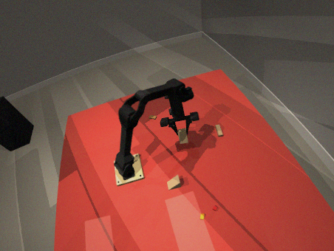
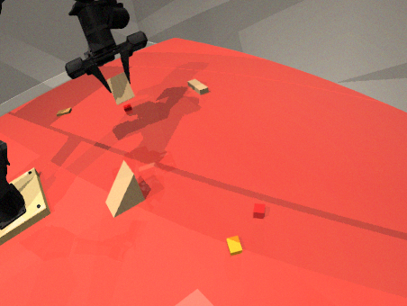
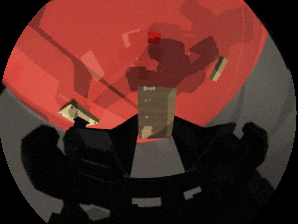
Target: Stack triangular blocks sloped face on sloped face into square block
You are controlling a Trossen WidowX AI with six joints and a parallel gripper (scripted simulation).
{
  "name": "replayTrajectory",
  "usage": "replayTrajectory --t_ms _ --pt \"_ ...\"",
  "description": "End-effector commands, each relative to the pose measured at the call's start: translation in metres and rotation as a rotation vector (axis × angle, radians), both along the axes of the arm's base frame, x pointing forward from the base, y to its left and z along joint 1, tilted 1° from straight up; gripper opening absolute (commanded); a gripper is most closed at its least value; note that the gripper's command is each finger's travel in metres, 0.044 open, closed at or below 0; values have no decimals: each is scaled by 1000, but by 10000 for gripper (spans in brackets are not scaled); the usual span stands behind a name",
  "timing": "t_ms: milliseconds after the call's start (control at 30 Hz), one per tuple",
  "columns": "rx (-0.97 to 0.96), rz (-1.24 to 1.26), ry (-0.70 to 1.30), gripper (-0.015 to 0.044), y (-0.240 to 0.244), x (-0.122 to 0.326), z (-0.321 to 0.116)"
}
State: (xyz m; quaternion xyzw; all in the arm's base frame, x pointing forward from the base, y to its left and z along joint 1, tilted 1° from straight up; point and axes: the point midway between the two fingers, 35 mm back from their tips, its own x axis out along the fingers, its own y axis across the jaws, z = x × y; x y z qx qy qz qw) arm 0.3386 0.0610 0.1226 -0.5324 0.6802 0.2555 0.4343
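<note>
Gripper (image 1: 182, 130) (image 2: 121, 83) (image 3: 153, 116), clamped on raised block (image 1: 183, 136) (image 2: 122, 90) (image 3: 157, 112): probably light, rigid; best held by its flat ends; wedge (image 1: 174, 182) (image 2: 124, 191) on table

top and exterior look down sharing the table; wrist peers past the gripper (image 1: 182, 129) (image 2: 120, 85) (image 3: 156, 117).

"What's the yellow thing?"

"A small rectangular block (image 1: 202, 216) (image 2: 234, 245), lying flat. Near it, but apart, sits a little red cube (image 1: 215, 208) (image 2: 258, 211)."

"Any more red?"

"A second red cube (image 2: 128, 108) (image 3: 154, 37), well away from that pair."

"And the wooden-looking bits?"

"An oblong tan block (image 1: 219, 130) (image 2: 198, 86) (image 3: 218, 69) lies flat. Well apart is a smaller tan piece (image 1: 153, 117) (image 2: 64, 112), its exact shape too small to tell."

"Beyond the worktop?"

"A big black box-like object (image 1: 15, 127), and grey walls (image 1: 111, 33)."
</note>
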Motion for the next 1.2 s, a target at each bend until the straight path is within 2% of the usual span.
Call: replayTrajectory --t_ms 0,1167 --pt "38 -103 -67 0 -3 -2 1" --pt "425 -1112 -549 0 -15 -6 5"
